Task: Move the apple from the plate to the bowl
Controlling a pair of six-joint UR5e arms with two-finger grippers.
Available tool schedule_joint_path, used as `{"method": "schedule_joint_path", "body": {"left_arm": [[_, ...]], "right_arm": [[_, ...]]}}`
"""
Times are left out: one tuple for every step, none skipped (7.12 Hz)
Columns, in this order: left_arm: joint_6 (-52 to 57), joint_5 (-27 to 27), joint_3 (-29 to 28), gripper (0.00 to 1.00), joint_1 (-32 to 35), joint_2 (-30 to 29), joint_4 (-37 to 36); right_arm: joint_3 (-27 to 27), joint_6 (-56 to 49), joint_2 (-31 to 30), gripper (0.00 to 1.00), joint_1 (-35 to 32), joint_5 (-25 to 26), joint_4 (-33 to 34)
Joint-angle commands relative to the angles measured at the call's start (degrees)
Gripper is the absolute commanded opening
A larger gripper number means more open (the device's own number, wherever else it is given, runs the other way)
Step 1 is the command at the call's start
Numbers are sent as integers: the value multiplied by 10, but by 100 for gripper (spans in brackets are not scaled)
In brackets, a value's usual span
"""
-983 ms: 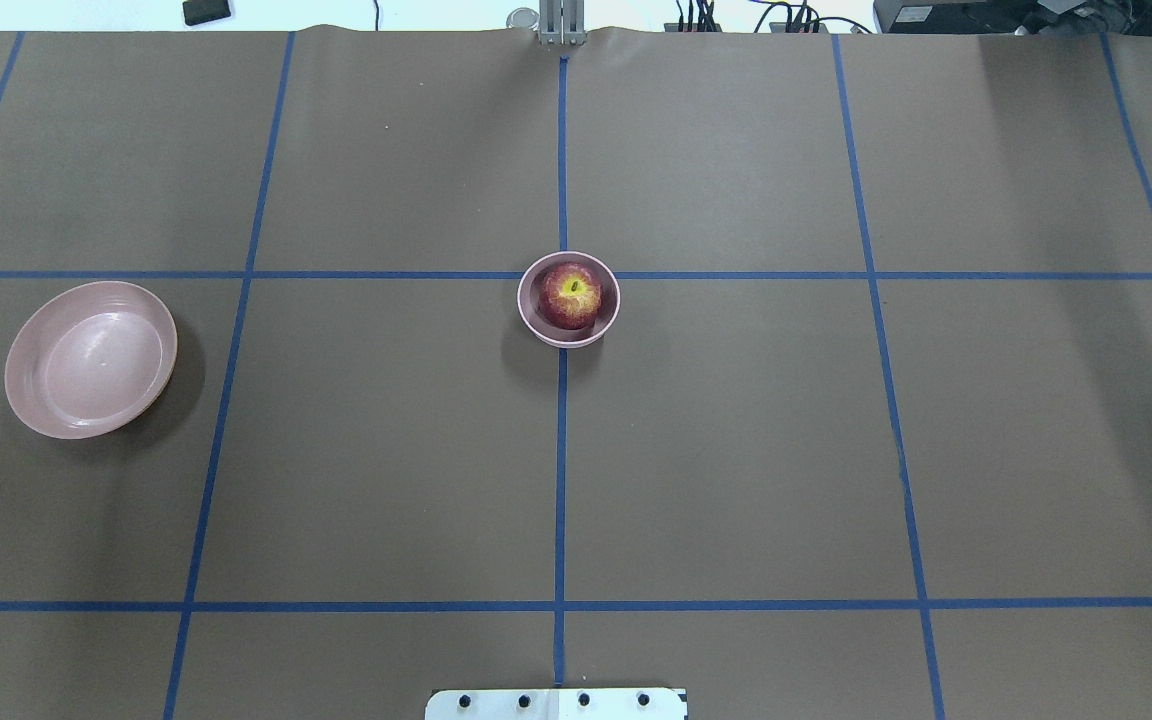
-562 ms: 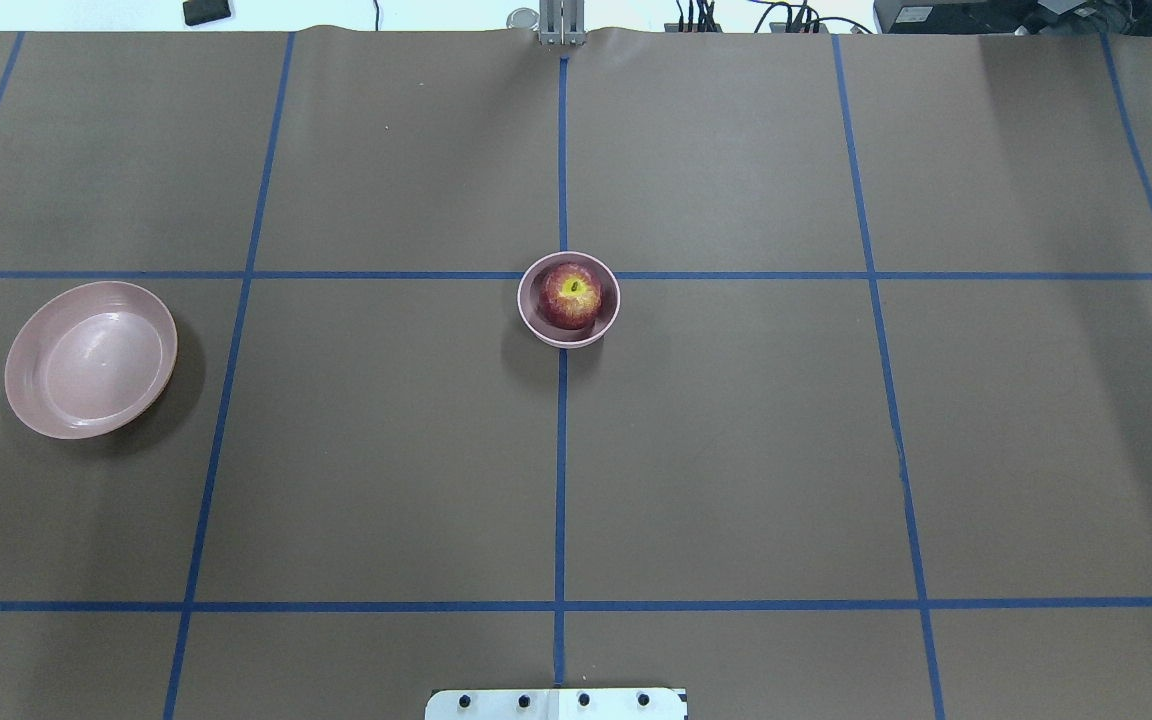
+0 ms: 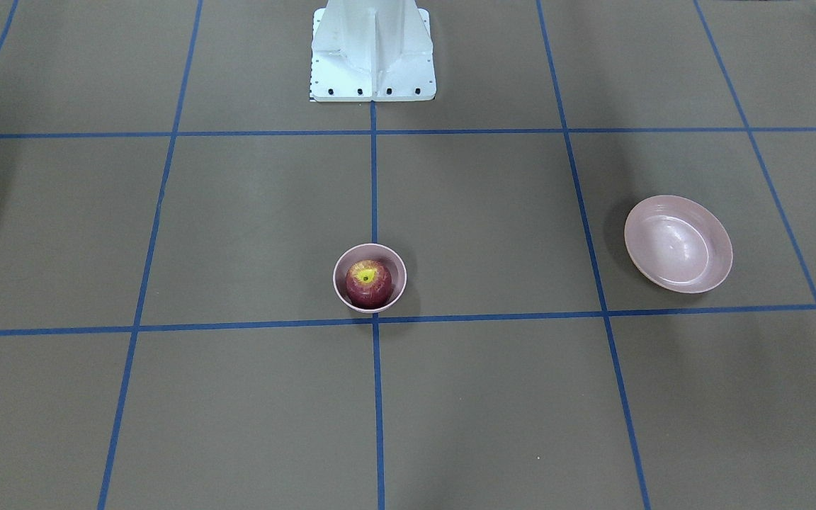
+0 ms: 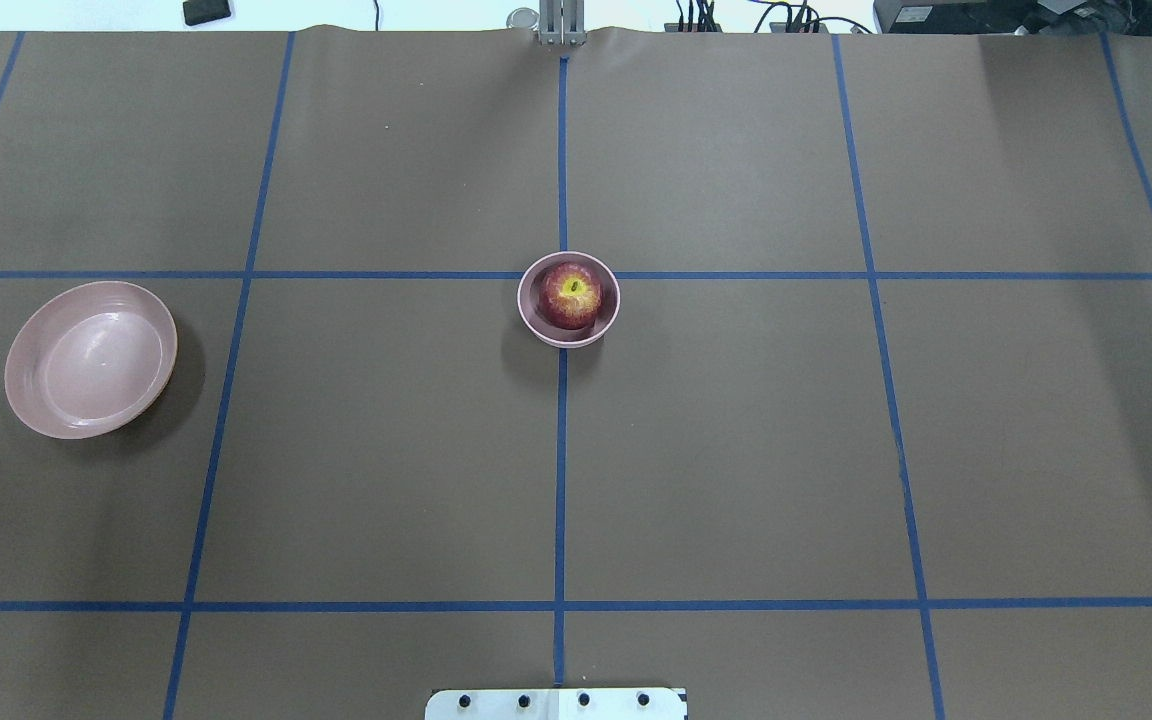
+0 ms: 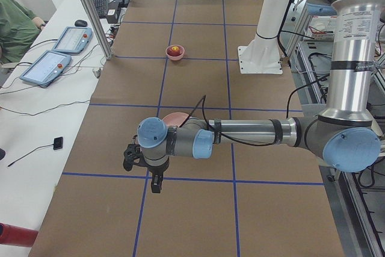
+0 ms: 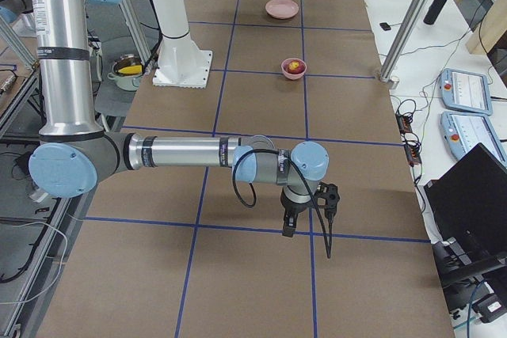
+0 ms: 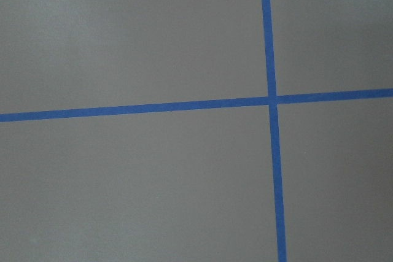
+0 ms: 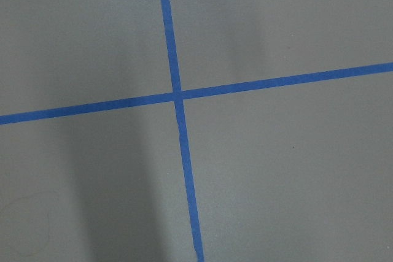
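The dark red apple (image 4: pixel 570 295) with a yellow-green top sits inside the small deep pink bowl (image 4: pixel 528 318) at the table's middle; it also shows in the front view (image 3: pixel 368 283), in the bowl (image 3: pixel 341 269). The wide shallow pink plate (image 4: pixel 86 360) lies empty at the robot's far left, as the front view (image 3: pixel 677 244) also shows. My left gripper (image 5: pixel 155 183) hangs over the table's left end, and my right gripper (image 6: pixel 287 227) over the right end. Both appear only in the side views, so I cannot tell whether they are open or shut.
The white robot base (image 3: pixel 372 49) stands at the robot's edge of the table. Blue tape lines (image 7: pixel 270 99) cross the brown table cover; both wrist views show only this. Teach pendants (image 5: pixel 54 52) lie on a side bench.
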State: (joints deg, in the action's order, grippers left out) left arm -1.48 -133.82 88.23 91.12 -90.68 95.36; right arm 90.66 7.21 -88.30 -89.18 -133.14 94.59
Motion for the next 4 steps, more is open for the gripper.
{"method": "schedule_joint_path", "body": {"left_arm": [[-2,-5,0,98,0,0,0],[-2,-5,-2,98,-1,-1,1],[-2,-5,0,98,-1,-1,1],[-3,-4,-1,98,-1,-1,1]], "right_arm": [[1,-1,-1,100,0,2,0],[1,0,-1,100,-2,2,0],[1,-1,-1,100,-2,4,0],[1,0,0,100,-2,5,0]]}}
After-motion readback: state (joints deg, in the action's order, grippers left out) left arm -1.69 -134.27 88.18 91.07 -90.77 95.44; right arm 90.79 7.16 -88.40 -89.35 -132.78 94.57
